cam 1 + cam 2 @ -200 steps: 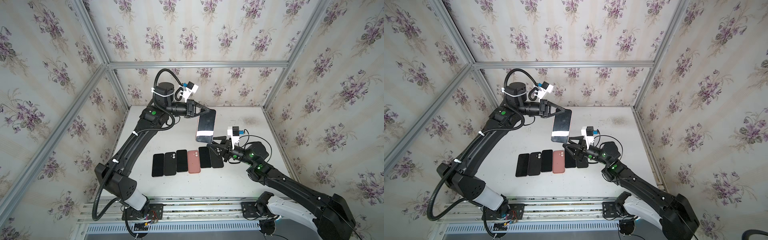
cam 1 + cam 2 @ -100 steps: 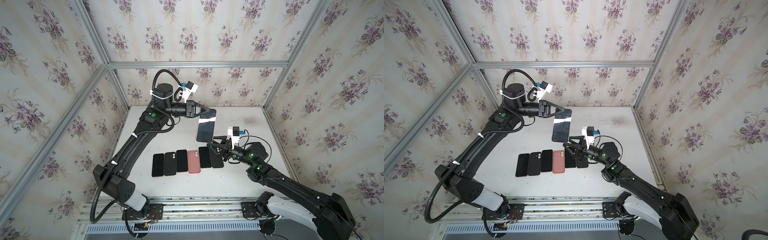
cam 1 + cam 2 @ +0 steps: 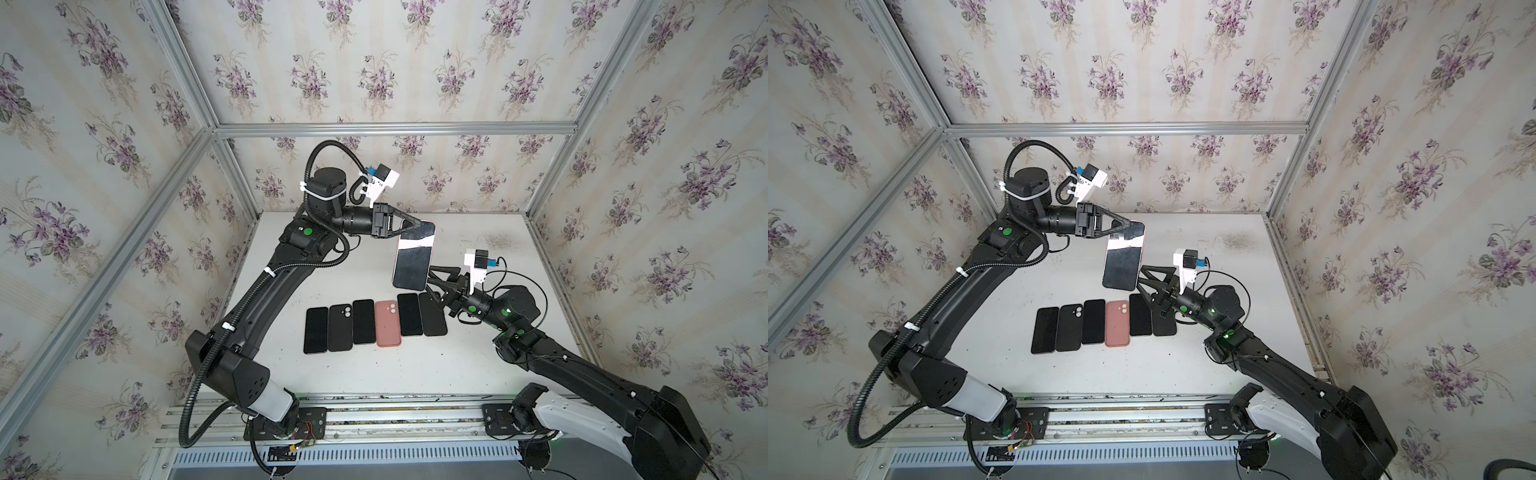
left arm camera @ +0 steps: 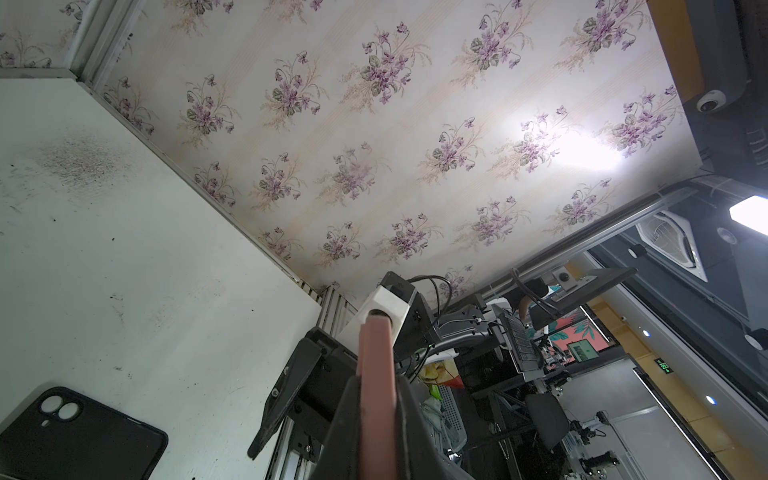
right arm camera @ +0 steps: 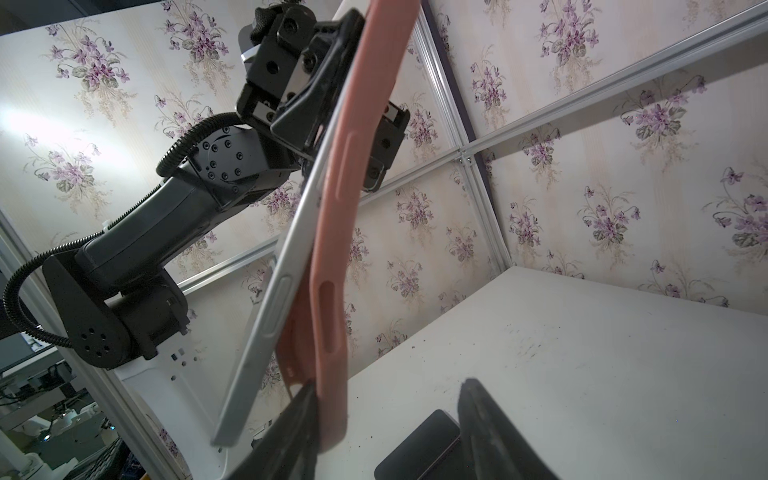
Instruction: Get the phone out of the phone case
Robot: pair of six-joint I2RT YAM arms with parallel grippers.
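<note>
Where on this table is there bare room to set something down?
Bare: the table in front, between the row of phones and the front rail; the back right corner around the smudge; the left side beside that row. Crowded: the middle, where the left gripper and right gripper meet at the lifted phone.

no readable txt/labels; green lit sign (image 4: 665, 367) in bg too blurry.

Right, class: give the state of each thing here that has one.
left gripper: shut on top end of pink case
phone: raised, lower end out of case
pink case: lower end peeled away, top on phone
right gripper: open at case's lower end
row of six: lying flat on table
</note>
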